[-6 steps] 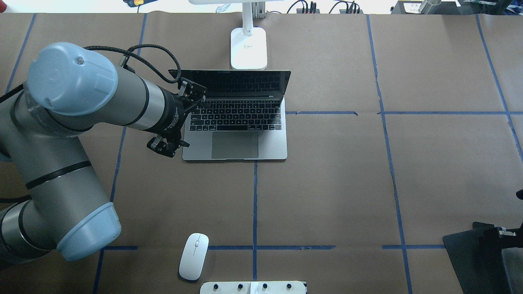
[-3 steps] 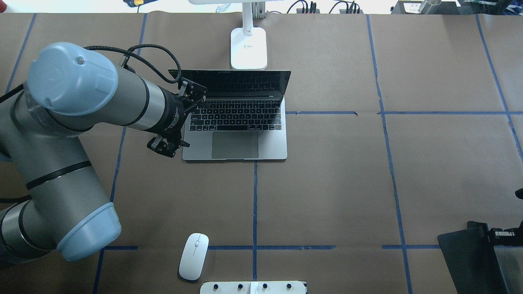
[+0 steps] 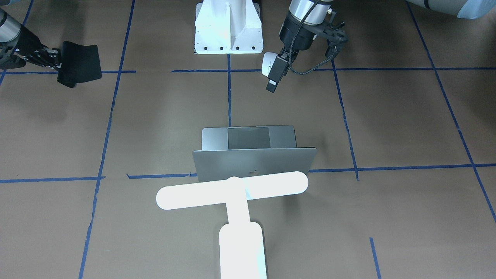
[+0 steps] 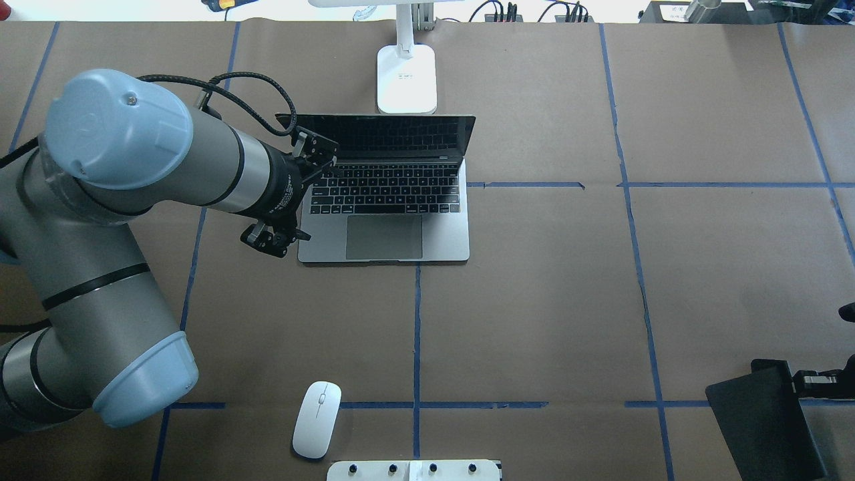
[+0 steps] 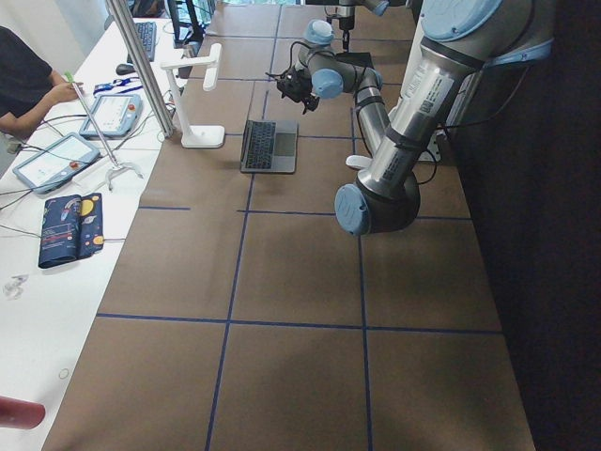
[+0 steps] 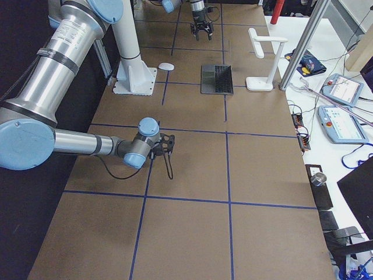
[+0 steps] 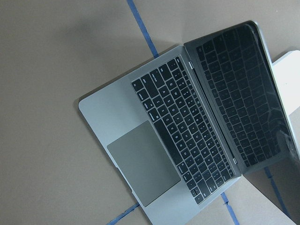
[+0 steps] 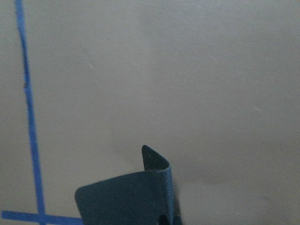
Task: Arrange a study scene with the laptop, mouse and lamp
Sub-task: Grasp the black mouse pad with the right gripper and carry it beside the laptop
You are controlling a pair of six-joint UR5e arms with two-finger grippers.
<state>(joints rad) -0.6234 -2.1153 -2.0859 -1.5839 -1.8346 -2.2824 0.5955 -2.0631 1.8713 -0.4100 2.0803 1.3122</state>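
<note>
Shows laptop [image 4: 441, 230] below and just right of left gripper [image 4: 288, 197], grip impossible to tell; right gripper [image 4: 798, 385] clenched on black mat [image 4: 755, 417], well apart.

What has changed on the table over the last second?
The black rectangular mat, gripped in the right arm's jaws, was carried a little towards the table's middle, leftward in the overhead view. The mat was picked up, and nothing was let go. The open silver-grey laptop, the glossy white oval mouse, the white T-shaped lamp and the left arm stayed put.
</note>
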